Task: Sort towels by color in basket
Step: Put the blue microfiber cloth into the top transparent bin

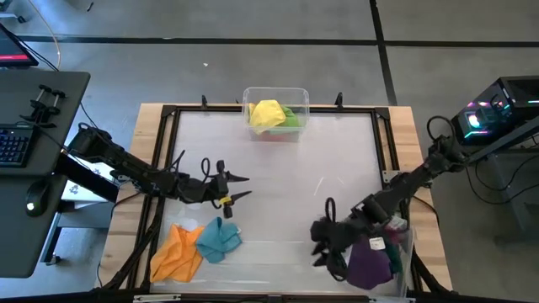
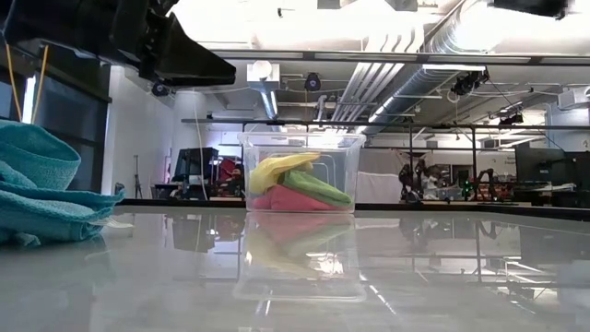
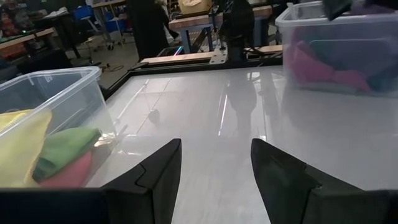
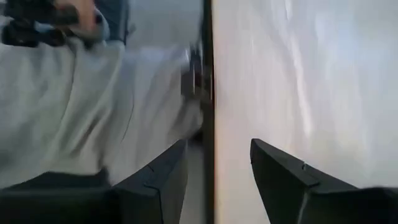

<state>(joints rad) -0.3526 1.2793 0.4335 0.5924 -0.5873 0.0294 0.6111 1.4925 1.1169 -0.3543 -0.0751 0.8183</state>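
An orange towel (image 1: 176,253) and a teal towel (image 1: 220,239) lie side by side flat on the table near its front left; the teal towel (image 2: 37,184) also shows in the low view. My left gripper (image 1: 242,187) hovers open just beyond them, touching nothing; its fingers (image 3: 214,180) have only bare table between them. My right gripper (image 1: 320,241) is open and empty above the table's front right, beside the bin of purple towel (image 1: 368,263). The right wrist view (image 4: 217,180) shows nothing between the fingers.
A clear bin (image 1: 275,113) at the far edge holds yellow, green and pink towels (image 2: 297,182). A second clear bin (image 1: 404,252) at the front right holds purple, magenta and other towels (image 3: 323,68). A black frame (image 1: 168,118) borders the white tabletop (image 1: 286,177).
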